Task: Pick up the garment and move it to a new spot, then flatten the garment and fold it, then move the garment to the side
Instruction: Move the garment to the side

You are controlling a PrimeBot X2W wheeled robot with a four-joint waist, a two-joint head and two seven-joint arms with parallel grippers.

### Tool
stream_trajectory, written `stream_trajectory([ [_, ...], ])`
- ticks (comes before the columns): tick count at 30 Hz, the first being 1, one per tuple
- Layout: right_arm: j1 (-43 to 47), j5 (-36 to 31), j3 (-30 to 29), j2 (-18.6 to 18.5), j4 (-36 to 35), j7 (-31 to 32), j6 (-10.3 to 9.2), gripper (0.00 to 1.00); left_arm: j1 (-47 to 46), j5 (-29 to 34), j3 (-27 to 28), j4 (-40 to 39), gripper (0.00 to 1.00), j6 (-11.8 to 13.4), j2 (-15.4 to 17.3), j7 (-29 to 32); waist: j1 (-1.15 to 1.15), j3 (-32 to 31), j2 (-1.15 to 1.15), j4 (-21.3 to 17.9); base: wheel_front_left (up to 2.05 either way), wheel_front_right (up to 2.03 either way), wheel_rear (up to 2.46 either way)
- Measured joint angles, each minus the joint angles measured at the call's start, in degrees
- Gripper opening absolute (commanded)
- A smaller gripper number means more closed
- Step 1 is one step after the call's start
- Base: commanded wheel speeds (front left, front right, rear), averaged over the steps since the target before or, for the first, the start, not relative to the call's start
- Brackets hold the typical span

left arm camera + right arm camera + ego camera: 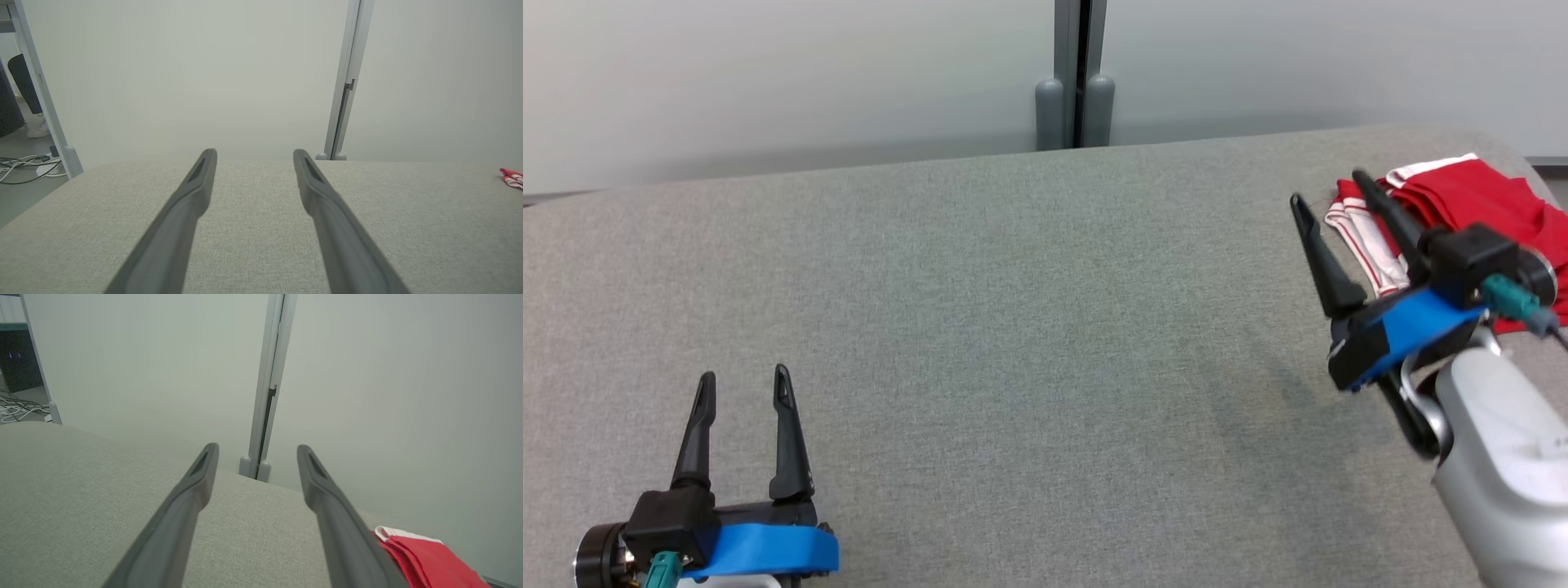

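Note:
The garment (pixel 1478 200) is red with white striped trim and lies folded at the far right of the grey table (pixel 1013 327). My right gripper (pixel 1327 189) is open, raised just left of the garment, its fingers tilted up-left with nothing between them. In the right wrist view the garment (pixel 421 559) lies at the bottom right, beside the right finger (pixel 339 522). My left gripper (pixel 743 388) is open and empty at the near left of the table. In the left wrist view a corner of the garment (pixel 512 177) shows at the far right edge.
Pale partition panels (pixel 768 73) with a grey post (pixel 1078 82) stand behind the table's far edge. Cables (pixel 24 165) lie on the floor beyond the table's left end. The grey table top stretches wide between the two grippers.

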Motion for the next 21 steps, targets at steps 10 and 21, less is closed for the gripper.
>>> stream_trajectory([
  [10,14.09,-1.51,-6.30,3.65,-7.82,0.01,-0.01,1.00,1.74,-0.36,0.46,1.70,1.00,-0.60,-0.13,0.00,0.01,-3.06,0.00,-1.34,0.00,0.00,0.00],
  [21,24.23,-5.73,-11.71,9.42,-14.68,0.00,-0.01,1.00,2.76,-0.51,0.60,2.78,1.00,-0.66,-0.26,0.00,0.01,-5.26,0.01,-2.76,0.00,0.00,0.00],
])
